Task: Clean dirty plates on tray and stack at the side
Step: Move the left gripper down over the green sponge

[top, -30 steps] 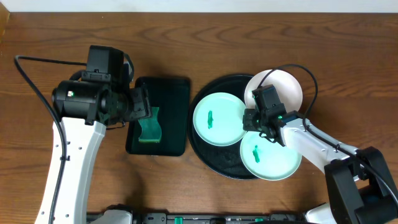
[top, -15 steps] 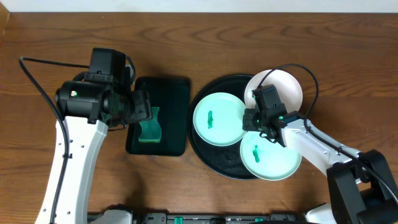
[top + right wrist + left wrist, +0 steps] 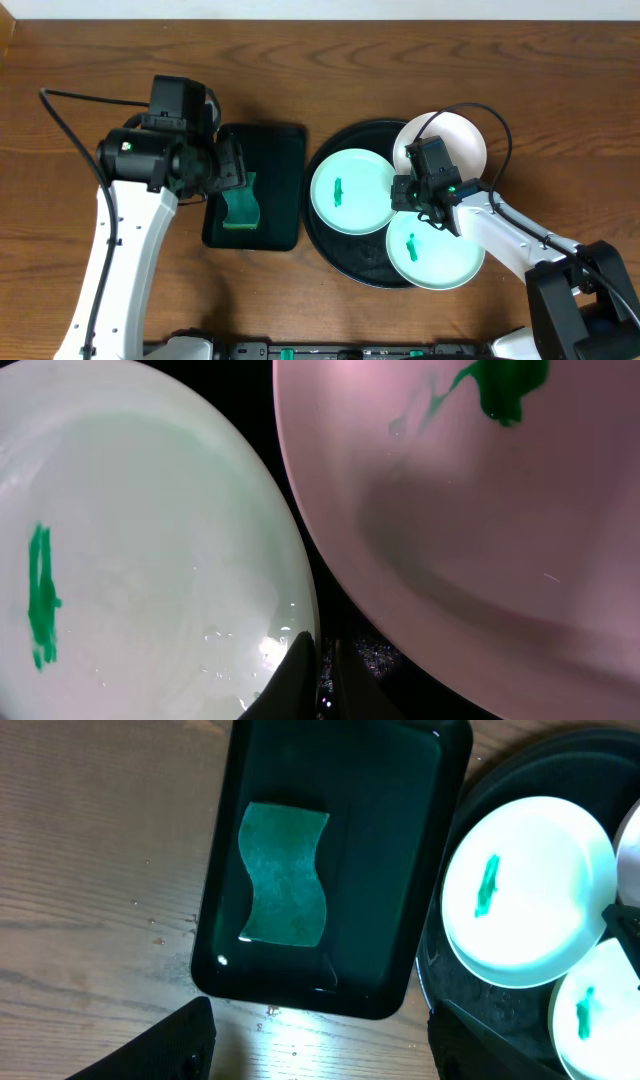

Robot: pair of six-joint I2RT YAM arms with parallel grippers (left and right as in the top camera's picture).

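Looking down from overhead, the left claw [image 3: 232, 168] has crept a shade nearer the rectangular tray [image 3: 285, 150] in the past second, and the green sponge [image 3: 240, 203] lies just beneath and ahead of it. The right claw [image 3: 402, 193] has not stirred; it sits at the rim of the mint plate [image 3: 350, 192], with the second mint plate [image 3: 435, 250] and the white plate [image 3: 455, 140] close on its other sides. All three rest on the round tray [image 3: 335, 255], the white one lapping over its rim.

From the left wrist, the jaws stand wide apart and hold nothing; the sponge [image 3: 285, 875] lies flat and untouched ahead of the fingers [image 3: 165, 1045], and bare counter [image 3: 100, 870] lies to one side.

From the right wrist, the mint plate's [image 3: 150, 540] edge runs right up to the fingertips [image 3: 303, 660], and its smear [image 3: 40, 595] is well off to one side; a paler, pink-cast plate, probably the white one, fills the other side. I cannot tell whether this claw pinches the rim or merely rests against it.

By my reckoning, fetching the sponge is the step in hand; no plate looks wiped and none is stacked.
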